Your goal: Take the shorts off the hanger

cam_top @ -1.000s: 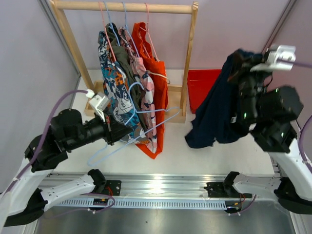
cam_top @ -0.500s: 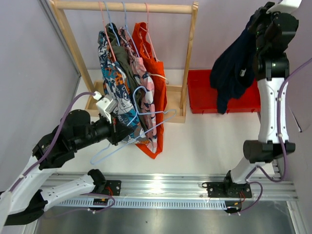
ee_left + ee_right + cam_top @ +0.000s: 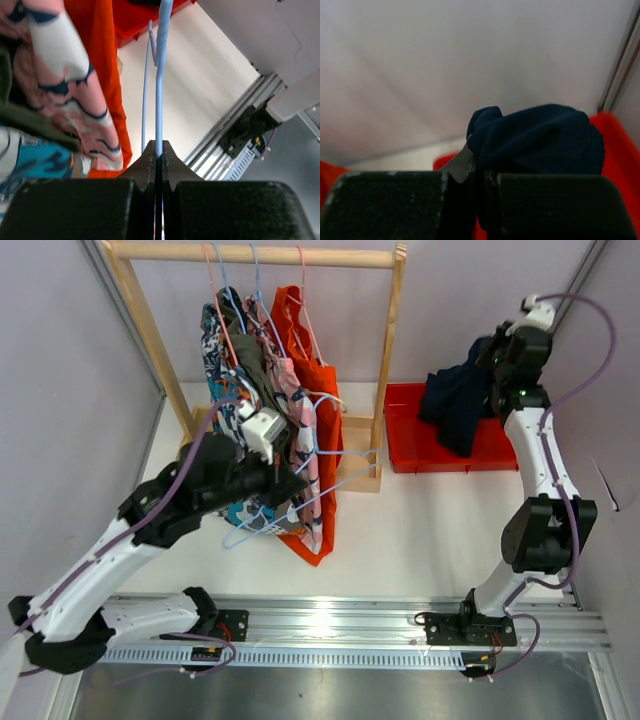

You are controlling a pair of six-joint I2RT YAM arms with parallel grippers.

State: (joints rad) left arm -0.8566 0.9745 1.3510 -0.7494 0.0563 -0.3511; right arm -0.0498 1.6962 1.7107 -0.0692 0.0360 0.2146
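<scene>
Navy fabric fills the right gripper (image 3: pixel 480 167). Its two fingers are pressed together on a bunched fold of the navy shorts (image 3: pixel 455 405), with only a sliver of cloth between the pads. The right arm stands tall at the far right of the table (image 3: pixel 430 530), its wrist turned towards the back wall. The shorts hang down from the grip in a dark bundle over the red bin (image 3: pixel 405 440). Their lower edge falls inside the bin's outline, but I cannot tell whether it touches the bin's floor.

The left gripper (image 3: pixel 157 155) is also clamped closed, on something much thinner. The pale blue wire of a hanger (image 3: pixel 159 75) runs straight up out of the seam between the fingers, and a second strand of the same wire runs beside it. From above, this hanger lies tilted across the front of the hanging clothes. One corner reaches towards the right post of the wooden rack (image 3: pixel 390 360) and the other dips low towards the near side. The wire is bare.

Four pairs hang from the rack's rail, close against each other. They are the bright orange shorts (image 3: pixel 322 390), the pink patterned shorts (image 3: pixel 305 435), the olive green shorts (image 3: pixel 262 390) and the cartoon-print shorts (image 3: pixel 222 365). The left wrist presses in against this cluster, and the pink and orange fabric hangs just beside the closed fingers.
</scene>
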